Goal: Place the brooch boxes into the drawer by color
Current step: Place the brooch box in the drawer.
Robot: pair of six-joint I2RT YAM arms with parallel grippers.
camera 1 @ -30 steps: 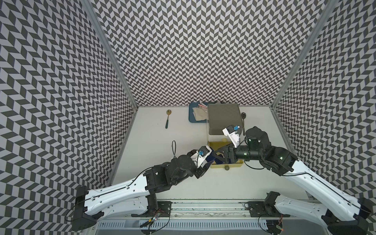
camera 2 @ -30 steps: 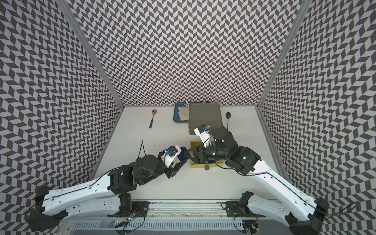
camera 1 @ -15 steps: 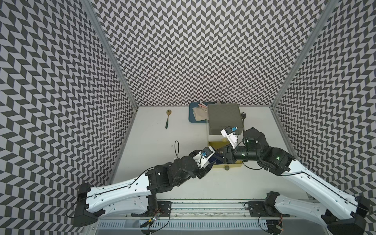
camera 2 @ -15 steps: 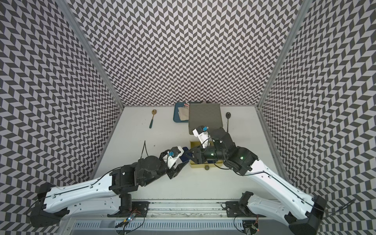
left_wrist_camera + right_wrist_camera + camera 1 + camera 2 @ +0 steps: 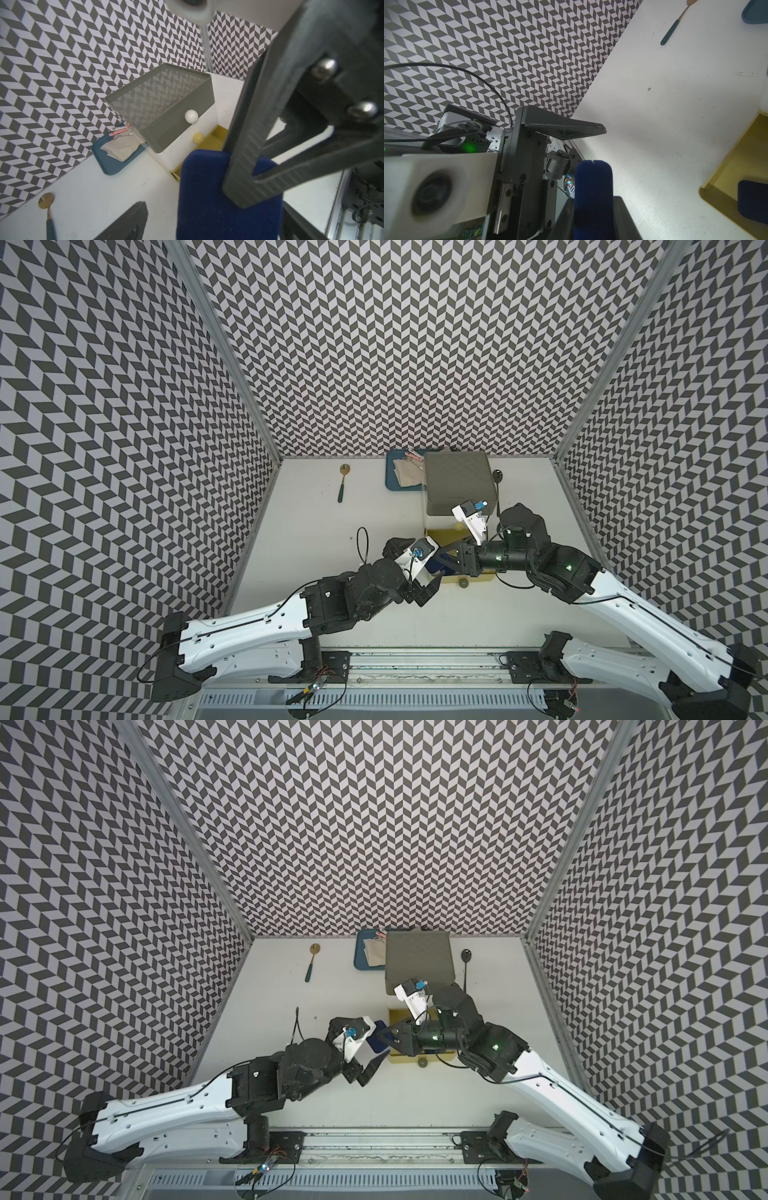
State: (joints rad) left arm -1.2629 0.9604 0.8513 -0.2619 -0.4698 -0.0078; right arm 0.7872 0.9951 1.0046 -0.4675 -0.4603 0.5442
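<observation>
L to R: gold-bowl spoon (image 5: 343,483) w/ a slim teal handle lies flat near the back wall, and there's a wide stretch of scuffed white tabletop (image 5: 311,531) in front of it. The left gripper (image 5: 368,1048) is spread wide, holding nothing. Its one finger (image 5: 124,222) seen in wrist view sits apart from the navy brooch box (image 5: 207,197). That box is velvety w/ rounded corners, up on edge in mid-air just beside the pulled-out yellow bottom drawer (image 5: 726,166). The right gripper (image 5: 440,566) is pinched on it, ribbed finger flat across its face. A second navy box (image 5: 751,199) lies inside the drawer. At the back, a blue tray (image 5: 392,485) w/ folded beige cloth (image 5: 409,472) is right beside the drawer chest (image 5: 457,481), which has a matte grey top, white mid and glossy ball knobs (image 5: 191,116). A black spoon (image 5: 497,477) lies just right of it.
</observation>
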